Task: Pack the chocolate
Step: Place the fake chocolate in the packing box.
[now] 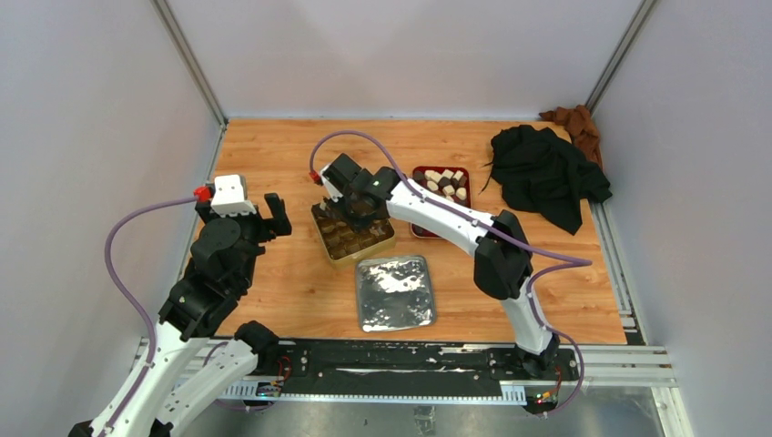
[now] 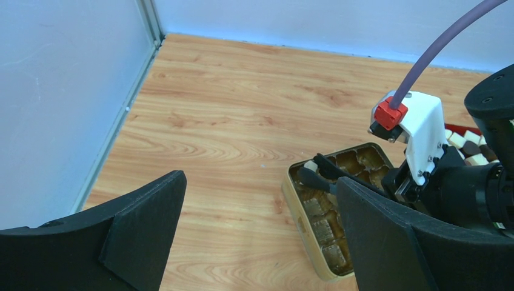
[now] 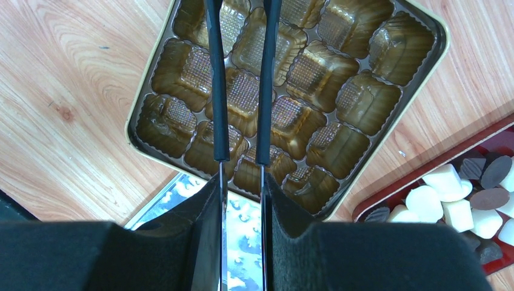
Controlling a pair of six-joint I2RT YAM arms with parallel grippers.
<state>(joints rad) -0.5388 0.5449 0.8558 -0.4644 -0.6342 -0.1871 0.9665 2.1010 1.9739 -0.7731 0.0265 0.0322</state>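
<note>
Tabletop (image 1: 291, 296) of pale wood, walled by grey panels (image 1: 91, 109), bears chocolate (image 1: 444, 182) and cloth (image 1: 546, 173).

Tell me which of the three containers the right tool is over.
The gold tin with the brown cups: the right tool hangs right above it. The red tray holding chocolate and the silver tray both lie off to the side.
</note>
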